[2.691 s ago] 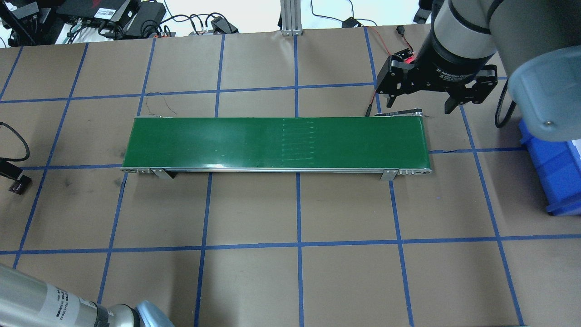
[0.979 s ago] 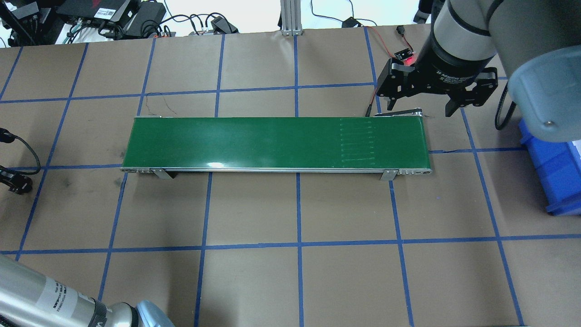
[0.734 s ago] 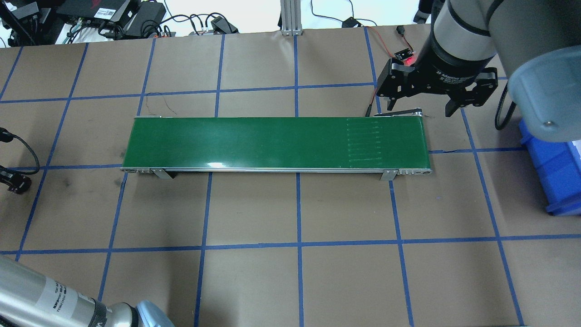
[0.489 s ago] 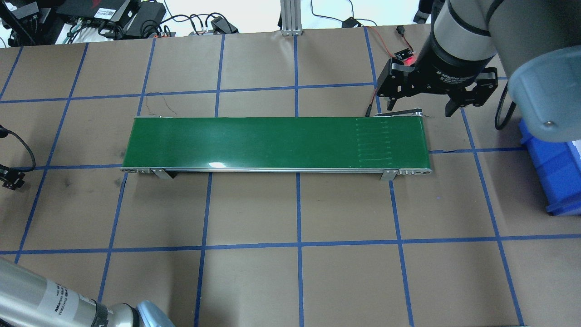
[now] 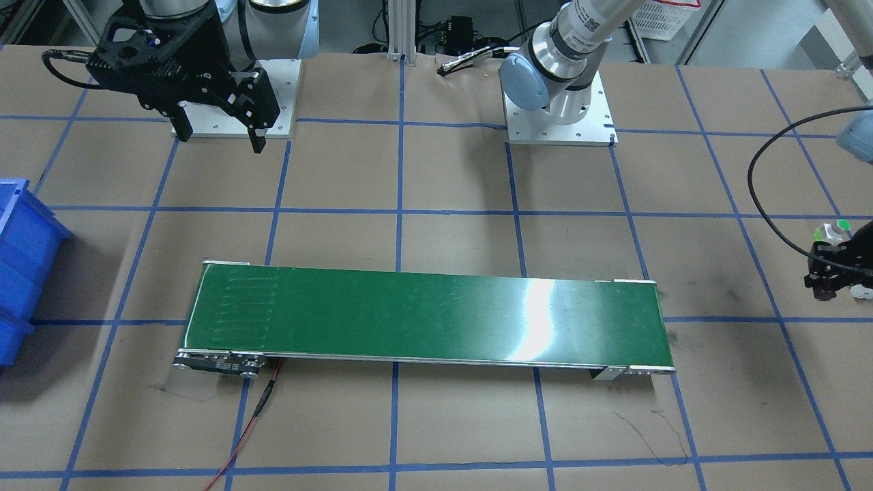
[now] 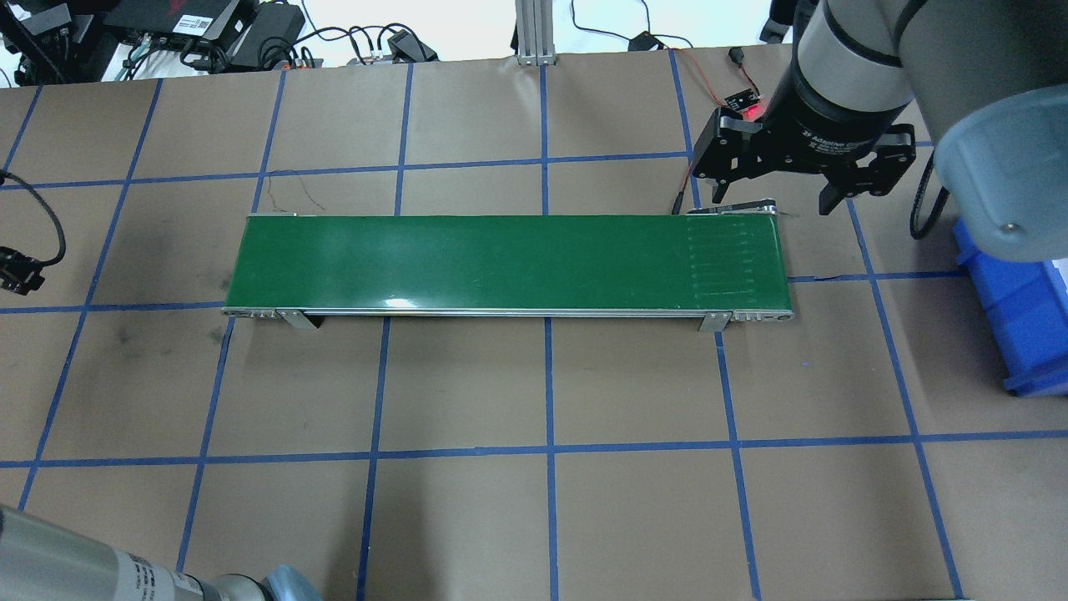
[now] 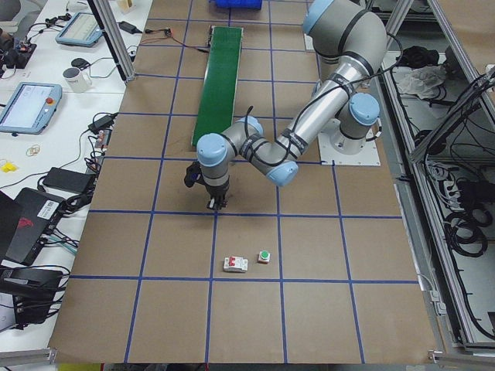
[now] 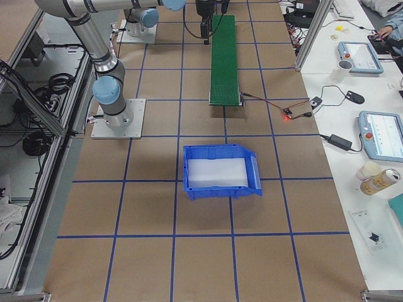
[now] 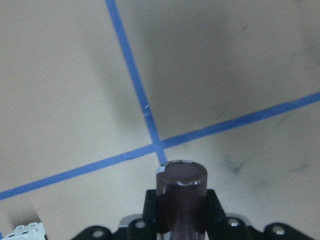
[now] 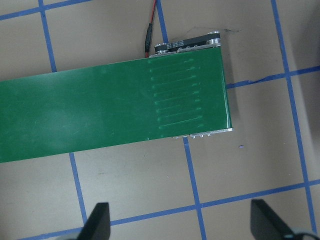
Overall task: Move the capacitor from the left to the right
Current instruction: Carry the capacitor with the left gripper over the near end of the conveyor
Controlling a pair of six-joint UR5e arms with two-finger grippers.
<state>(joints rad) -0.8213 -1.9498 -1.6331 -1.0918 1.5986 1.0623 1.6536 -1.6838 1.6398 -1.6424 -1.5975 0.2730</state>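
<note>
Shows the capacitor pinched in the left claw above the table near its left edge, long axis in line with the fingers, flat end pointing outward. Places the green belt well apart across the middle, with the right claw spread and empty by its right end.

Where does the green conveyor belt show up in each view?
Front-facing: green conveyor belt, centre.
Overhead: belt, centre.
Exterior left: belt, top, far end.
Exterior right: belt, top centre.
Left wrist: not in it.
Right wrist: belt, upper half.
Shared landmark: blue bin off the belt's ribbed end.
</note>
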